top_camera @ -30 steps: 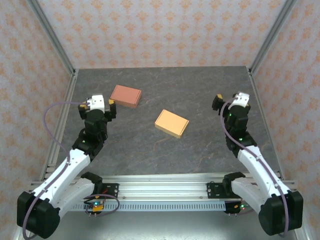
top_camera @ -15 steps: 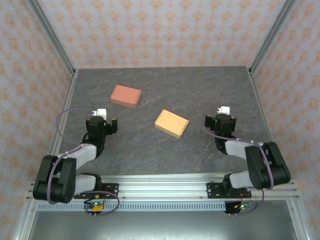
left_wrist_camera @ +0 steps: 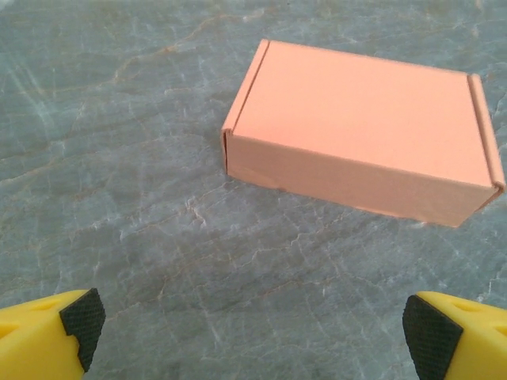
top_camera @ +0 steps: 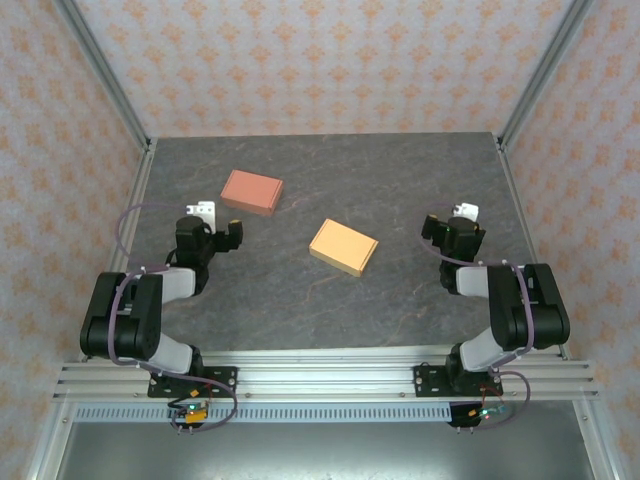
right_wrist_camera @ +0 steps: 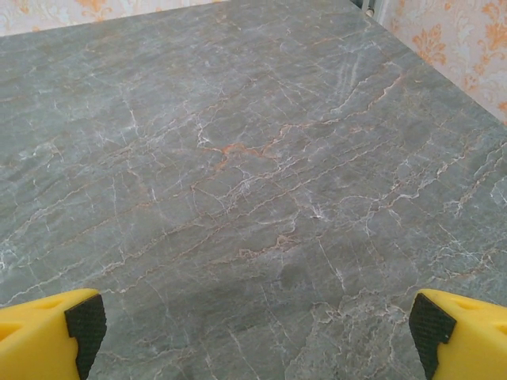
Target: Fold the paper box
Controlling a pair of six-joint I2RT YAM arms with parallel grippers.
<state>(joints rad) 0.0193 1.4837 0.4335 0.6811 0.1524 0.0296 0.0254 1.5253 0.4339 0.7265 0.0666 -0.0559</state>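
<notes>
While both arms sit drawn low over their bases at the near edge of the desk (top_camera: 300, 310), we record that nothing is held

Left gripper (top_camera: 215, 226): jaws wide apart and empty. The wrist view has the black pads (left_wrist_camera: 79, 324) at either side of bare desk.

Right gripper (top_camera: 450, 222): jaws likewise wide apart and empty, facing open marbled surface.

Orange box (top_camera: 343, 248): mid-desk, between the two arms and about level with their grippers, turned at an angle, touching neither gripper.

Salmon box (top_camera: 252, 191): farther back on the left, just ahead of the left gripper and well apart from the orange one. From the left wrist camera its lid lies flat, the front wall stands upright, and a narrow fold line runs down each short end. It looks closed to us. We cannot tell whether the front flap is tucked fully home.

Handling, our judgement:
- Thin card, so very light. The panels are stiff, but it would be easy to crush or dent under a hard pinch.
- The desk looks smooth, so a one-sided push would likely slide the box rather than bend it.
- We would brace one short end with one arm and work the lid's long front edge with the other, gripping walls and edges, never the lid's middle
</notes>
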